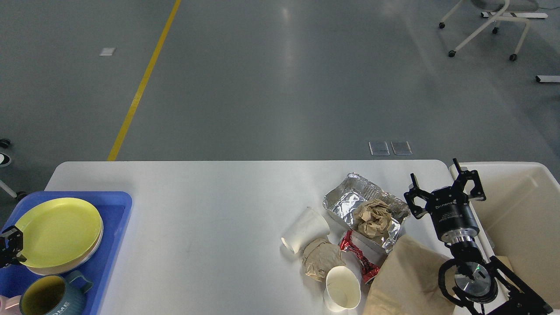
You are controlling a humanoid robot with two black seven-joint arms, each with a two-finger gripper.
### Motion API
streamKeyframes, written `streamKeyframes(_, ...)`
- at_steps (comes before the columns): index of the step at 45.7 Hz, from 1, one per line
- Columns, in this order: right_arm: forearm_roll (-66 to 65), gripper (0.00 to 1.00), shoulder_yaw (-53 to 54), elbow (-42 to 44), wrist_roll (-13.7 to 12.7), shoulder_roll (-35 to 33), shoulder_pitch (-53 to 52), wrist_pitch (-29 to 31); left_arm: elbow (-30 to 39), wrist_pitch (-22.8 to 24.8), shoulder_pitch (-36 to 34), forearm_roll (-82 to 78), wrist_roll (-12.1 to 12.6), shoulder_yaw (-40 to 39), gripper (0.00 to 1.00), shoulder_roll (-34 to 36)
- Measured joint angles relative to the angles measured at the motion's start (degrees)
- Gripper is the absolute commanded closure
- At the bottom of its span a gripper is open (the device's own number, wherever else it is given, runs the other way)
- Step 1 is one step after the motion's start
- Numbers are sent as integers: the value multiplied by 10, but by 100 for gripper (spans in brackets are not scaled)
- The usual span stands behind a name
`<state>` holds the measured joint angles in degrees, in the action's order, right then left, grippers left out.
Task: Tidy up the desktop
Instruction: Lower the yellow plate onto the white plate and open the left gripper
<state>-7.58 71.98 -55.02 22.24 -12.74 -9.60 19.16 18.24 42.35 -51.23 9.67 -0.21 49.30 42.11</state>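
The white desktop (210, 192) fills the lower view. Litter lies at its right front: a foil tray (350, 199) holding crumpled brown paper (372, 217), a white paper cup on its side (305, 229), a brown paper wad (318, 259), a red wrapper (359, 257), a second white cup (342, 289) and a brown paper bag (407, 282). My right gripper (441, 183) is open and empty, above the desktop's right edge just right of the foil tray. My left gripper (9, 249) shows only partly at the left edge, over the blue tray.
A blue tray (118, 214) at the left front holds a yellow plate (59, 229) on a white one and a dark mug (54, 295). A cream bin (525, 210) stands against the desktop's right edge. A wheeled chair (485, 26) stands far back right.
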Motion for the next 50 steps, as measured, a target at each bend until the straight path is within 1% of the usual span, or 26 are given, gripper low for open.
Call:
streamKeyframes(3,0,0,0,0,0,0,0,0,0,-4,1,0,0,0,95,0)
streamKeyframes(6,0,0,0,0,0,0,0,0,0,-5,1,0,0,0,88,0)
streamKeyframes(10,0,0,0,0,0,0,0,0,0,-9,1,0,1,0,70,0)
streamKeyframes(11,0,0,0,0,0,0,0,0,0,-11,1,0,2,-1,56,0)
streamKeyframes(13,0,0,0,0,0,0,0,0,0,-22,1,0,2,-2,42,0)
streamKeyframes(15,0,0,0,0,0,0,0,0,0,-33,1,0,2,-2,33,0)
streamKeyframes(17,0,0,0,0,0,0,0,0,0,-49,1,0,2,-3,27,0)
streamKeyframes(21,0,0,0,0,0,0,0,0,2,-76,0,0,0,-4,21,-1)
streamKeyframes(25,0,0,0,0,0,0,0,0,3,-90,0,0,0,-4,13,-1)
streamKeyframes(35,0,0,0,0,0,0,0,0,7,-88,-16,0,5,-3,5,3)
streamKeyframes(45,0,0,0,0,0,0,0,0,9,-73,-111,1,5,-10,4,15)
streamKeyframes(48,0,0,0,0,0,0,0,0,10,-73,-126,0,5,-36,4,17)
streamKeyframes(50,0,0,0,0,0,0,0,0,11,-73,-132,1,5,-67,4,19)
